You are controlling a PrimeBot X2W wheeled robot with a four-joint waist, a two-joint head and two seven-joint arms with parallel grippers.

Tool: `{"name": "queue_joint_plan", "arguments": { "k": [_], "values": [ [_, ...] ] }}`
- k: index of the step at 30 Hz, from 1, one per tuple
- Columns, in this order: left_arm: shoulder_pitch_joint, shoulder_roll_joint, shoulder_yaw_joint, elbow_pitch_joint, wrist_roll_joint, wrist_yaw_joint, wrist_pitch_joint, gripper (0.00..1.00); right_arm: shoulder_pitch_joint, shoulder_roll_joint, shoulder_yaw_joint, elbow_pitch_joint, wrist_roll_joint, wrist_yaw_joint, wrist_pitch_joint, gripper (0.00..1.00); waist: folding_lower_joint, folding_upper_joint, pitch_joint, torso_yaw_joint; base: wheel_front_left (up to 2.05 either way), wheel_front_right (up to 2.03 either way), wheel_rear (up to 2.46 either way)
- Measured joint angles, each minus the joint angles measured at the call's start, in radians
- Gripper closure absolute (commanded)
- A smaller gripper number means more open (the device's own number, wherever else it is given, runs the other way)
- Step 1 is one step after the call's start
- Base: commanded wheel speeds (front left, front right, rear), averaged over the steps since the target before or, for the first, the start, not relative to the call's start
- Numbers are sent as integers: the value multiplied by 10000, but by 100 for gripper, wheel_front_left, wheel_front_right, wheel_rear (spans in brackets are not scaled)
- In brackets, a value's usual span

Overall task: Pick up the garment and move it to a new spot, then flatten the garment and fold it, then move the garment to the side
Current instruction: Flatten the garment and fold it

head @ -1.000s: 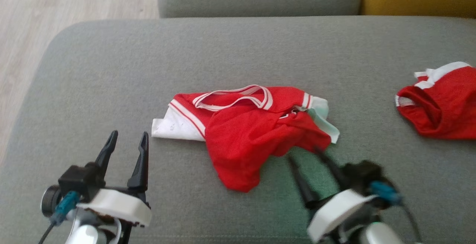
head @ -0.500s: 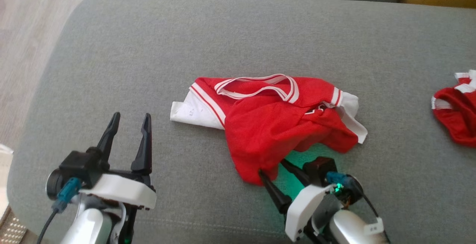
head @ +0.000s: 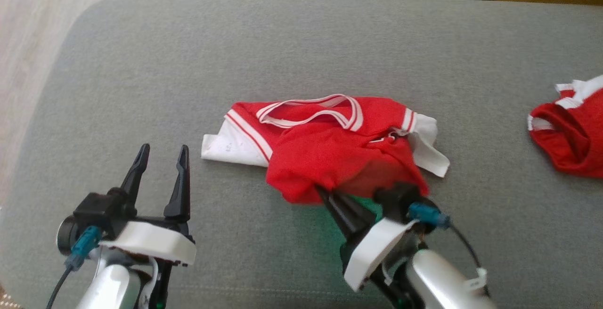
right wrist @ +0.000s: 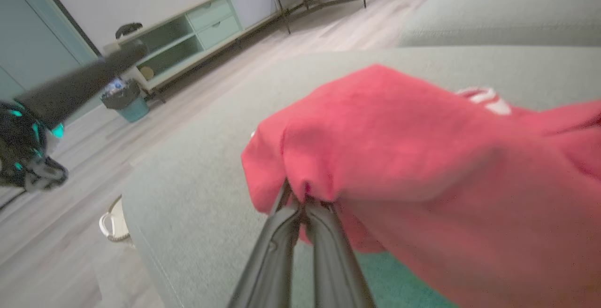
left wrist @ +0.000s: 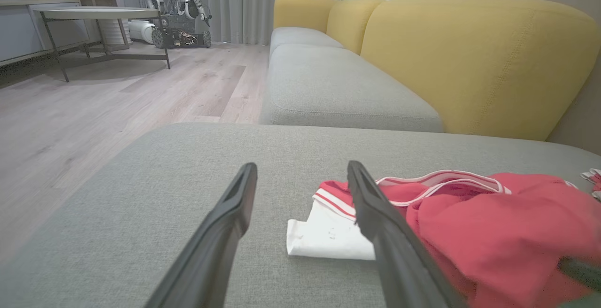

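Two grippers in shot, doing very different things. Starting with the right gripper (head: 330,195): clamped tight on the near hem of the red garment (head: 330,153), fingers (right wrist: 277,251) pressed together with a fold of cloth bunched over the tips, clear as day from the right wrist view. Near edge held up off the grey cushion (head: 188,64), rest of it lying crumpled mid-cushion, white-trimmed neckline facing up, white panel poking out on the left side. Over to the left gripper (head: 162,150): spread wide, nothing between the fingers, sitting over bare cushion near that white panel but apart from it. Also spotted a second red-and-white garment (head: 570,134) well off to the right, at the edge of the head view. Further back in the left wrist view, yellow backrest (left wrist: 469,54) and pale wooden floor (left wrist: 94,111).
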Motion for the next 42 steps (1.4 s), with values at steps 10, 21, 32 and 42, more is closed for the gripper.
{"name": "queue_joint_plan", "arguments": {
  "k": [10,21,32,42],
  "values": [
    [10,12,12,-29,0,46,-59,0,654,8,-2395,-2399,-54,0,479,100,0,0,-33,-446,0,0,0],
    [-17,8,-42,-13,0,0,-59,0,825,52,-6107,-855,612,0,604,100,0,0,166,-327,0,0,0],
    [-210,8,-52,48,0,-10,-71,0,-47,100,-6989,1070,1553,0,-199,0,0,0,251,-237,0,0,0],
    [-145,35,-40,0,2,104,-71,0,356,-424,-6817,-1290,-286,0,-679,0,0,0,-140,-399,0,0,0]
  ]
}}
